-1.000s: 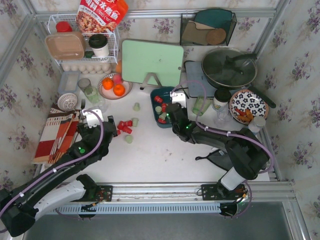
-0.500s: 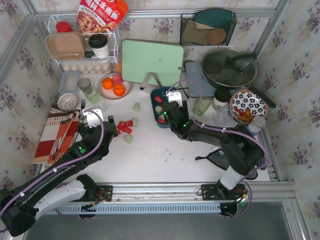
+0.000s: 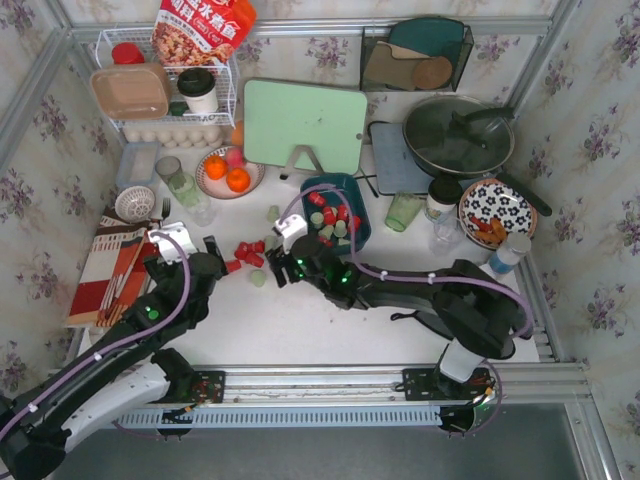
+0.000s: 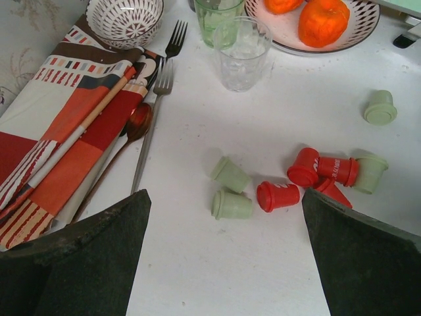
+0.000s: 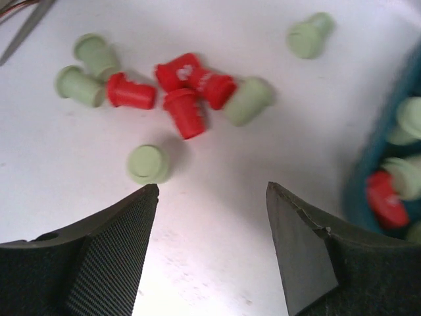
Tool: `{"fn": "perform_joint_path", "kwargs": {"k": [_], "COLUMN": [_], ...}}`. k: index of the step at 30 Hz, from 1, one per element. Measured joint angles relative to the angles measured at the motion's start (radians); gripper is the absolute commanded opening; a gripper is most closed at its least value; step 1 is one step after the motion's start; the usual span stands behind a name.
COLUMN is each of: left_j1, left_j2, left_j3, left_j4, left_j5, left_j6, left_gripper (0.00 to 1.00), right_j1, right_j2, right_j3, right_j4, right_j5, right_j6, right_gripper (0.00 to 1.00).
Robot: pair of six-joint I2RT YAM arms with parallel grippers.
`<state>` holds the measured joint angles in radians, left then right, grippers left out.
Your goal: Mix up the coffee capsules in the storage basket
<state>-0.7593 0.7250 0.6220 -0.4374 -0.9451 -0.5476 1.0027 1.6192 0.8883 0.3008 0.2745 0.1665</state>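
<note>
The teal storage basket (image 3: 358, 222) stands at the table's centre with red and pale green coffee capsules (image 3: 330, 215) in it; its edge shows in the right wrist view (image 5: 360, 191). More capsules lie loose on the table to its left: a red cluster (image 3: 248, 251), (image 4: 277, 196), (image 5: 186, 113), and green ones (image 3: 258, 278), (image 4: 231, 205), (image 5: 148, 163). My right gripper (image 3: 277, 271), (image 5: 212, 187) is open and empty, low over the table just right of the loose capsules. My left gripper (image 3: 217, 258), (image 4: 223, 263) is open and empty, just left of them.
A plate of oranges (image 3: 230, 172), (image 4: 309, 16) and glasses (image 3: 185, 188), (image 4: 242, 45) stand behind the loose capsules. A striped placemat with cutlery (image 3: 115, 265), (image 4: 152, 118) lies at left. A green cup (image 3: 403, 210), a patterned bowl (image 3: 497, 210) and a pan (image 3: 458, 135) stand at right.
My right gripper has swung left from over the basket to the table beside the loose capsules, uncovering the basket. My left gripper has drawn back slightly to the left.
</note>
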Motion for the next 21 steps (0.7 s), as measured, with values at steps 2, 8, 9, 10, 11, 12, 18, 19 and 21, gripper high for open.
{"fn": "perform_joint_path", "kwargs": {"k": [2,8,9,10,11,12,18,19,21], "left_j1": [0.000,0.000,0.000,0.000,0.000,0.000,0.000,0.000,0.000], "left_j2": [-0.014,-0.044,-0.045,-0.047,-0.047,-0.046,-0.045,-0.044,-0.041], "left_j3": [-0.007,-0.017,-0.017,-0.017,-0.017,-0.017,-0.017,-0.017,-0.017], "left_j4": [0.000,0.000,0.000,0.000,0.000,0.000,0.000,0.000,0.000], "left_j5": [-0.004,-0.015,-0.015,-0.015,-0.016,-0.016,-0.019,-0.020,-0.022], "left_j6": [-0.003,-0.014,-0.014,-0.015,-0.018,-0.018,-0.022,-0.022,-0.022], "left_gripper": [1.00,1.00,1.00,1.00,1.00,1.00,1.00,1.00,1.00], "right_j1": [0.026,0.055,0.055,0.055,0.055,0.056,0.060,0.061,0.066], "right_j2": [0.048,0.194,0.213,0.232,0.250,0.267,0.342,0.350,0.361], "right_j3": [0.026,0.139,0.157,0.173,0.189,0.203,0.271,0.276,0.286], "right_j4": [0.024,0.028,0.021,0.017,0.012,0.002,-0.072,-0.079,-0.089], "right_j5": [-0.038,-0.097,-0.098,-0.099,-0.104,-0.111,-0.116,-0.116,-0.115], "right_j6": [0.004,0.017,0.019,0.024,0.034,0.035,0.045,0.048,0.058], "right_gripper": [0.75,0.75,0.75,0.74,0.74,0.73,0.68,0.66,0.61]}}
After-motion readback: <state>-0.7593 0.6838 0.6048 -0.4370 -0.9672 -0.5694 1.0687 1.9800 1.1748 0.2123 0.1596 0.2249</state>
